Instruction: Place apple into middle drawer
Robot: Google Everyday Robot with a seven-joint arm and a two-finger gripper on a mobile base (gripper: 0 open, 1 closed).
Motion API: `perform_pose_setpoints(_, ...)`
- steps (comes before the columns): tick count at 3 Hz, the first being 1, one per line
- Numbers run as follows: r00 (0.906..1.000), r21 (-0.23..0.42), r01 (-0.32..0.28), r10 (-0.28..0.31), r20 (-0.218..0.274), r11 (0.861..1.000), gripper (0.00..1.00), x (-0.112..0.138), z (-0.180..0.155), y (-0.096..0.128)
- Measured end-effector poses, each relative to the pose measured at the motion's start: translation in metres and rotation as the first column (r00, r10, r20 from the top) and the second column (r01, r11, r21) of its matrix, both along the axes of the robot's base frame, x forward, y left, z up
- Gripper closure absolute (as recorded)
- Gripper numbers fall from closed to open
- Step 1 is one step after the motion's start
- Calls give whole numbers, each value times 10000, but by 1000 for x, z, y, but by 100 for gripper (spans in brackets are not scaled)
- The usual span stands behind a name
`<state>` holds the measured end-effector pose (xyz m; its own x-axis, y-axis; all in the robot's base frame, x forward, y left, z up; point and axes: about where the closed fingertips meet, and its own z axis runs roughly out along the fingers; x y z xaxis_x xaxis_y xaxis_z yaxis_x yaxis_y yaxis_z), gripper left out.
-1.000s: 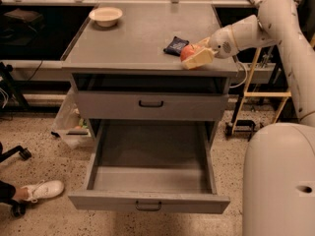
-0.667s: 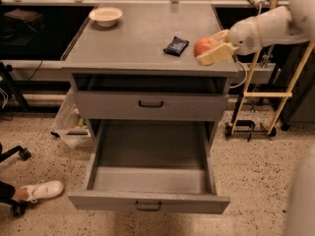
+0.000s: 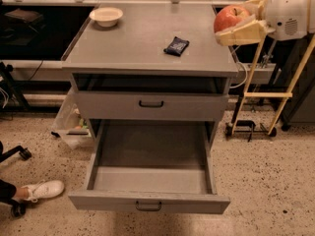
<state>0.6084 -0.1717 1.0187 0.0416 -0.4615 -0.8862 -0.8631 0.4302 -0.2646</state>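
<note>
The cream two-finger gripper was closed around the round red-orange apple, high above and to the right of the open, wide grey metal middle drawer.

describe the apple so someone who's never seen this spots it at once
Find the grey cabinet with its middle drawer open. By the top's right edge, the gripper holds the apple clear of the surface. It is round and red-orange; the snack packet is flat and dark, the bowl pale.
</note>
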Motion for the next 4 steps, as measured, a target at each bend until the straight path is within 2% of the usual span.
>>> perform_pose_setpoints(1, 9995, -257, -310, 311, 35, 9992, 100, -9, -19, 15)
perform_pose_setpoints(2, 9919, -942, -283, 396, 1206, 9951, 100, -37, -22, 32)
perform_pose_setpoints(3, 9748, -1942, 474, -29, 2231, 9798, 100, -49, -77, 53)
perform_pose_setpoints(4, 9748, -1944, 473, -28, 2230, 9798, 100, -49, -78, 53)
